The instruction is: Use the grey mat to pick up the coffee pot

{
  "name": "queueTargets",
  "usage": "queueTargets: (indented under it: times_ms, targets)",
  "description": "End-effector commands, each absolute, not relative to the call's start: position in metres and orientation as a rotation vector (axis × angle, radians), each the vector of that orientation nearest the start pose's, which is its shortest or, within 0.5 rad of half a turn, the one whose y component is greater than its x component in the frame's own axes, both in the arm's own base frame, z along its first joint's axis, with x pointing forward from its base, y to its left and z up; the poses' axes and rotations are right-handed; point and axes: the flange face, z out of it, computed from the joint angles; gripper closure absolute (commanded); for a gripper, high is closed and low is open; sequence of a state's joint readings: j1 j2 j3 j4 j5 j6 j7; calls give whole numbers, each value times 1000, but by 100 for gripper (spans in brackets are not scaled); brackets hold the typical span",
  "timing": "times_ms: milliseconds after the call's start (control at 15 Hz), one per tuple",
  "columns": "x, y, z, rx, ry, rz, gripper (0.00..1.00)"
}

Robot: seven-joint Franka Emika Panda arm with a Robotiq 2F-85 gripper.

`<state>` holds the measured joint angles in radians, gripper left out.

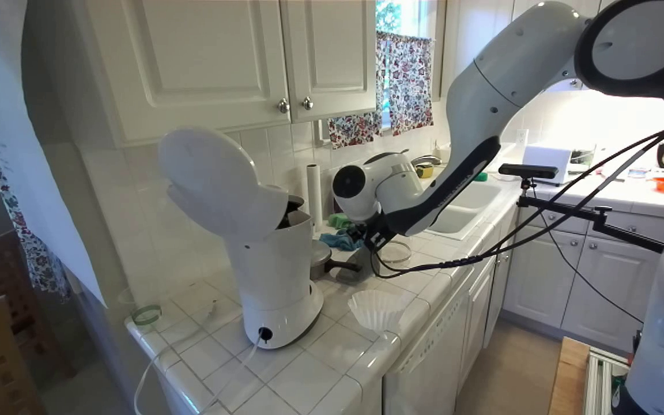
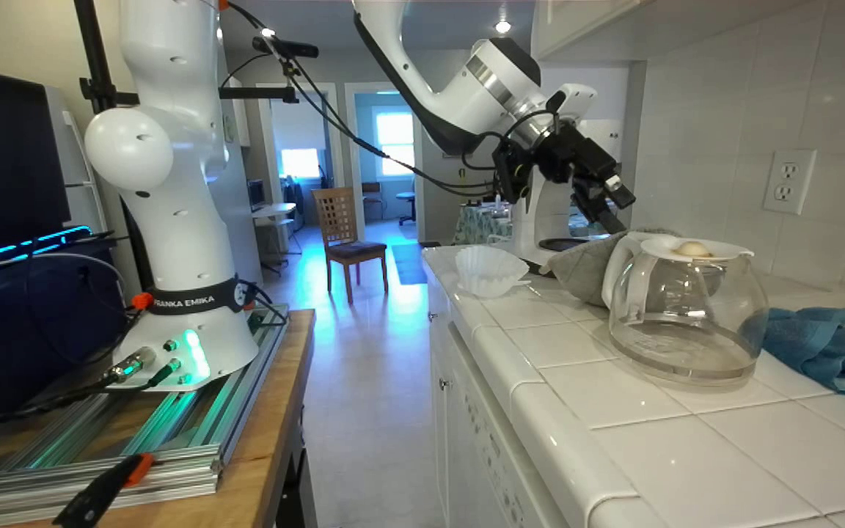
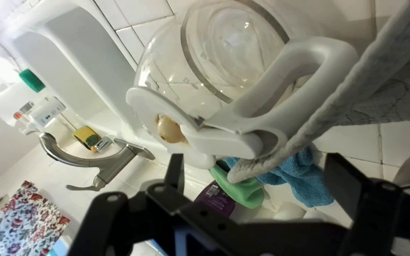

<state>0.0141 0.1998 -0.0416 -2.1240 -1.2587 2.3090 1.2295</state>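
The coffee pot [image 2: 694, 330], clear glass with a white lid and pale handle, stands upright on the tiled counter. Against its handle side leans the grey mat [image 2: 585, 265], also visible in an exterior view beside the black pan handle [image 1: 358, 271]. From above, the wrist view shows the pot's handle [image 3: 319, 85] with the mat's edge [image 3: 319, 117] running along it. My gripper [image 3: 255, 165] is open, its fingers wide apart and nothing gripped. It hangs just above the mat and the pot's handle [image 2: 617, 271]; whether a fingertip [image 2: 609, 220] touches the mat, I cannot tell.
The tall white machine [image 1: 277, 276] and a paper filter [image 1: 375, 308] stand on the counter near the mat. A lidded pan [image 1: 319, 253] sits close by. Behind the pot lie a blue cloth [image 2: 826, 345] and a green cloth [image 3: 240, 188]. The sink [image 3: 84, 60] is beyond.
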Motion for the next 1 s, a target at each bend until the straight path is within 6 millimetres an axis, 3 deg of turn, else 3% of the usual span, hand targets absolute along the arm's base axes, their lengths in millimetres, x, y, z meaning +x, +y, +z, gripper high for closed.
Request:
queueTargets:
  times_ms: [0,600,933]
  targets:
    - [575,-35,326,2284,-400,611,0]
    - [574,-34,329,2290,-431,621,0]
    - [575,-15,342,2281,-548,736,0]
